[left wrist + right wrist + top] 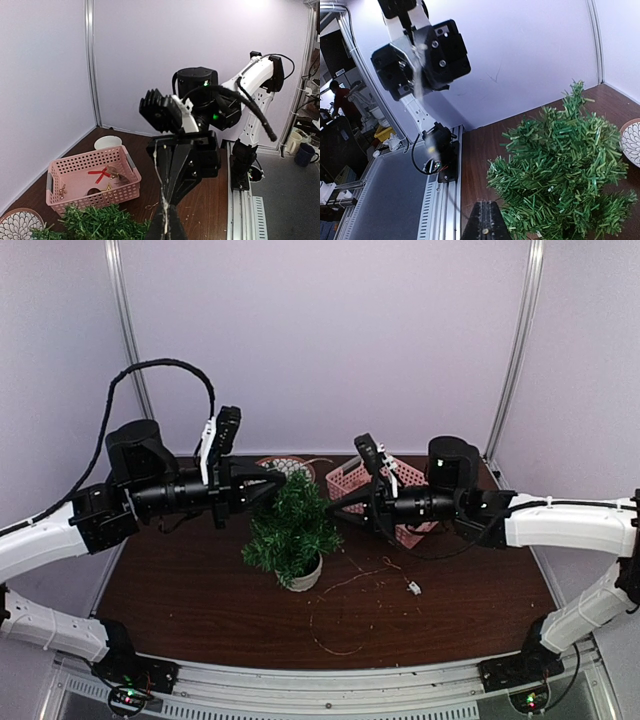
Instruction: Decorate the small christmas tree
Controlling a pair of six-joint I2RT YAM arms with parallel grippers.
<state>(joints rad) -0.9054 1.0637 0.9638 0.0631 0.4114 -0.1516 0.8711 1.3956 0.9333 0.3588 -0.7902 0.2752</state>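
The small christmas tree (290, 525) stands mid-table in a whitish pot (303, 573); it also shows in the left wrist view (95, 222) and the right wrist view (560, 170). My left gripper (283, 484) hovers by the treetop's left side, shut on a thin pale wire (162, 185) in the left wrist view (171, 225). The wire runs up along the side of my right gripper (330, 510), which faces it from the treetop's right. The right gripper's jaws (487, 206) are closed; I see a thin wire between them.
A pink basket (352, 480) with small ornaments stands behind the right gripper, its wall showing in the left wrist view (95, 197). A patterned plate (283, 466) and a white cup (107, 142) are at the back. Loose wire (352, 580) and a small white box (412, 588) lie right of the pot.
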